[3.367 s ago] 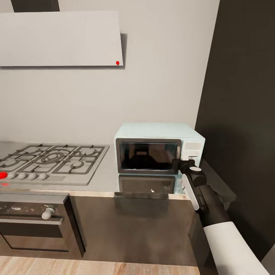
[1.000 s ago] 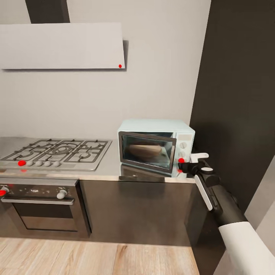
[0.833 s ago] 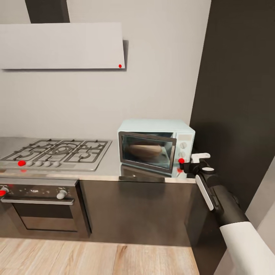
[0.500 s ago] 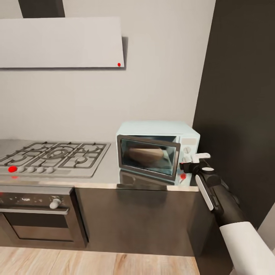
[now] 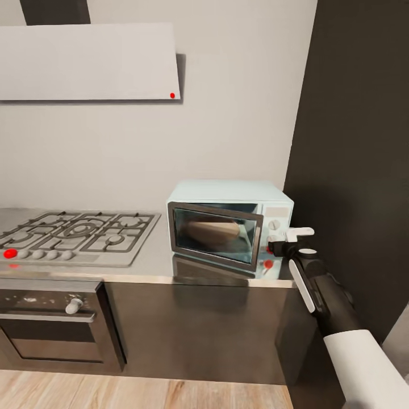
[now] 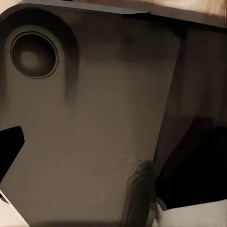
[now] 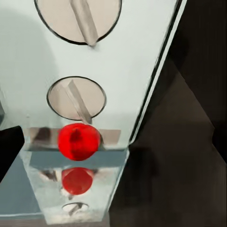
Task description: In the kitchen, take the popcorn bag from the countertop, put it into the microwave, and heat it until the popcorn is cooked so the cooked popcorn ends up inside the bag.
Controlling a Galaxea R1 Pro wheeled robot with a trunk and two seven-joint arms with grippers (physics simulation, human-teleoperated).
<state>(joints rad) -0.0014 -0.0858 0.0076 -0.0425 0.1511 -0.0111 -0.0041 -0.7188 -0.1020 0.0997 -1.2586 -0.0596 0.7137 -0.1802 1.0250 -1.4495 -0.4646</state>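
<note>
On the long grey brushed-steel countertop (image 5: 153,258), the pale mint-blue boxy microwave (image 5: 230,227) has a tan shape behind its dark glass, probably the popcorn bag, with its red indicator light (image 7: 78,141) glowing; heating has not started yet. The right gripper (image 5: 282,243) hovers beside the knobs; its jaw spacing is unclear. A steel gas hob (image 5: 76,236) sits leftward, against a plain grey wall (image 5: 227,113).

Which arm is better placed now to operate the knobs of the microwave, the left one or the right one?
Probably the right. The right gripper is beside the microwave control panel, and its wrist camera looks closely at the lower knob and the red indicator light. The left wrist camera faces a dark surface.
</note>
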